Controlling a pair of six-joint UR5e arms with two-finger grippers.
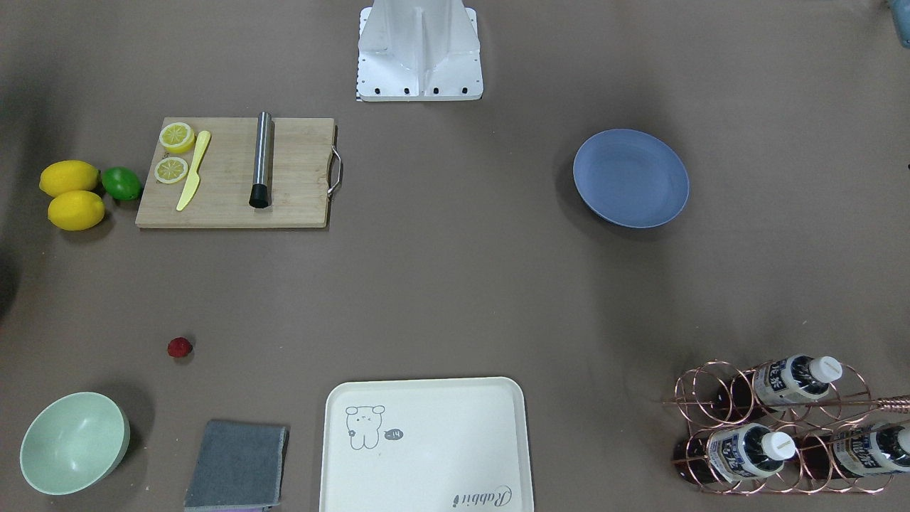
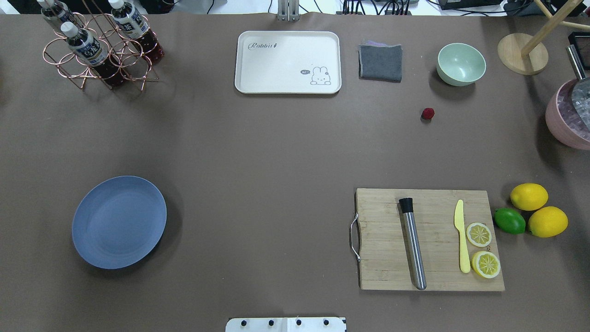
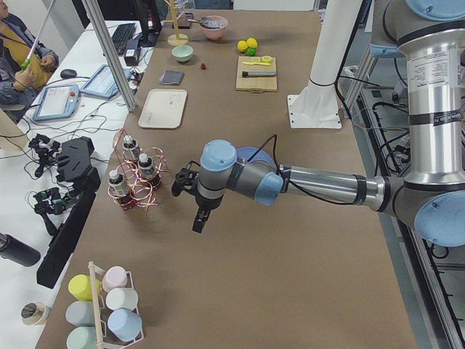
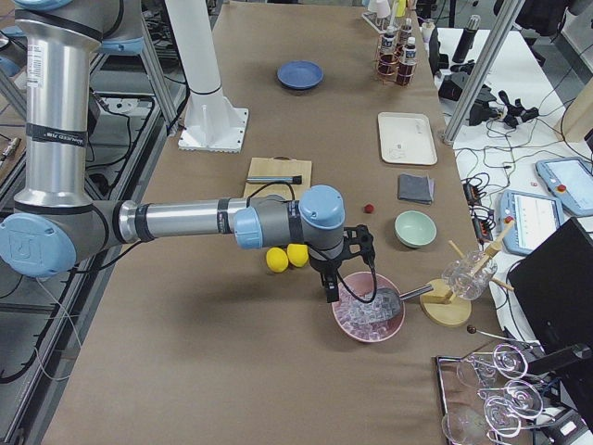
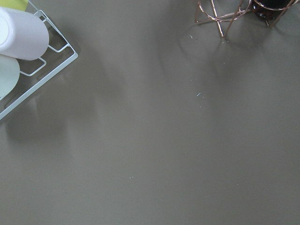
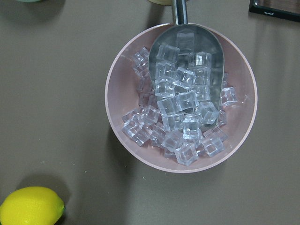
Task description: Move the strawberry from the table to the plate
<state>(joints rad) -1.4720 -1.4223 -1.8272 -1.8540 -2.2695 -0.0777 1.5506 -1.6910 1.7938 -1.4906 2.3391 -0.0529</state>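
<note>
The strawberry (image 1: 180,347) (image 2: 428,113) is a tiny dark-red berry lying alone on the brown table (image 1: 455,284), close to the pale green bowl (image 2: 461,63). The blue plate (image 1: 631,178) (image 2: 119,221) sits empty on the opposite half of the table. My left gripper (image 3: 197,218) shows only in the exterior left view, hovering over bare table near the bottle rack. My right gripper (image 4: 330,286) shows only in the exterior right view, hanging above the pink ice bowl (image 6: 180,101). Both grippers are open. Neither is near the strawberry.
A wooden cutting board (image 2: 428,240) carries a metal rod, a yellow knife and lemon halves. Two lemons and a lime (image 2: 509,220) lie beside it. A cream tray (image 2: 288,62), a grey cloth (image 2: 380,62) and a copper bottle rack (image 2: 99,50) line the far edge.
</note>
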